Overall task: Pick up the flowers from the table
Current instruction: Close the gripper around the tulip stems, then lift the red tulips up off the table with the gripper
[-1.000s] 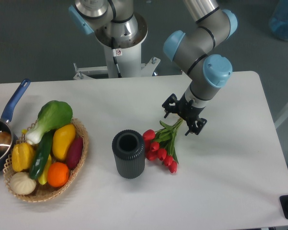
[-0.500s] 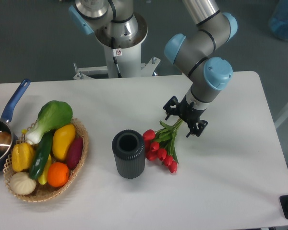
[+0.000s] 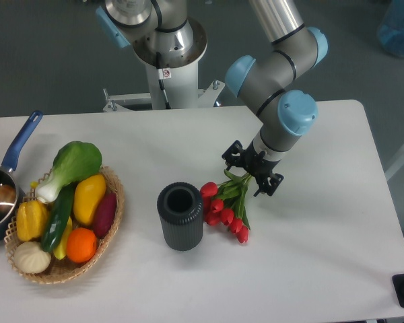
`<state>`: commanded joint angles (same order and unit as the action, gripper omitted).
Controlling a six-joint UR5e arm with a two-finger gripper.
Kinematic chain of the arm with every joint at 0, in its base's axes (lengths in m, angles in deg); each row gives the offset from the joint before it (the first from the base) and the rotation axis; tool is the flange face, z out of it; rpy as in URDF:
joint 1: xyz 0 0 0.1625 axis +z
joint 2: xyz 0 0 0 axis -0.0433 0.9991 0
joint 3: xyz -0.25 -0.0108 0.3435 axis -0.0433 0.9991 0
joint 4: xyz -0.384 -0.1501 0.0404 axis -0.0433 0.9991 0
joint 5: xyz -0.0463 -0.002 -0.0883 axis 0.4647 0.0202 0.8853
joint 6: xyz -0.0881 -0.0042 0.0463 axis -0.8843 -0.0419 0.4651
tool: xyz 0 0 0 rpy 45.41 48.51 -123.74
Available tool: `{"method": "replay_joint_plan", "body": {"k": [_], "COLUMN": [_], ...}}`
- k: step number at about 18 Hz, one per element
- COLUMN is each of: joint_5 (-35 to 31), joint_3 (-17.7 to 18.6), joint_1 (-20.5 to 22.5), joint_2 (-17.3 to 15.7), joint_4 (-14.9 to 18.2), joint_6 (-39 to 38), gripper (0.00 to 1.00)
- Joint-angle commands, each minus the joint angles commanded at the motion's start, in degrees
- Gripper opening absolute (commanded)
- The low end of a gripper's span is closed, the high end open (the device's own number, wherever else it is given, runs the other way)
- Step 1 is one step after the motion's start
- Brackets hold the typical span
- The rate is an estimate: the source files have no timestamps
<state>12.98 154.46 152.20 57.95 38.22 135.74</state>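
The flowers (image 3: 226, 207), a small bunch of red tulip buds with green stems, lie on the white table (image 3: 323, 235) just right of a dark ribbed vase (image 3: 180, 215). Their buds point toward the front and their stems toward the back right. My gripper (image 3: 250, 172) hangs over the stem end with its black fingers (image 3: 230, 155) spread on either side of the stems. It is open and holds nothing. The stem tips are partly hidden under the gripper.
A wicker basket (image 3: 114, 202) full of vegetables and fruit stands at the left. A blue-handled pan (image 3: 13, 158) sits at the far left edge. The robot base (image 3: 167, 47) stands behind the table.
The gripper has shifted slightly left and lower, closer over the stem end. The flowers have not moved.
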Motion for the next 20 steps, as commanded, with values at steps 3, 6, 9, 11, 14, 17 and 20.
{"method": "replay_joint_plan", "body": {"k": [3, 6, 9, 11, 14, 17, 20], "joint_5": [0.0, -0.1, -0.1, 0.0, -0.1, -0.1, -0.1], "joint_3": [0.1, 0.2, 0.1, -0.1, -0.3, -0.7, -1.1], "joint_1": [-0.1, -0.3, -1.0, -1.0, -1.0, -0.9, -0.7], "joint_2": [0.5, 0.9, 1.0, 0.7, 0.4, -0.3, -0.4], "joint_4": [-2.5, -3.4, -3.5, -3.4, -3.4, -3.4, -3.4], "joint_6": [-0.1, -0.3, -2.2, -2.7, -2.8, -2.9, -2.8], "gripper": [1.00, 0.99, 0.62, 0.36, 0.12, 0.05, 0.01]}}
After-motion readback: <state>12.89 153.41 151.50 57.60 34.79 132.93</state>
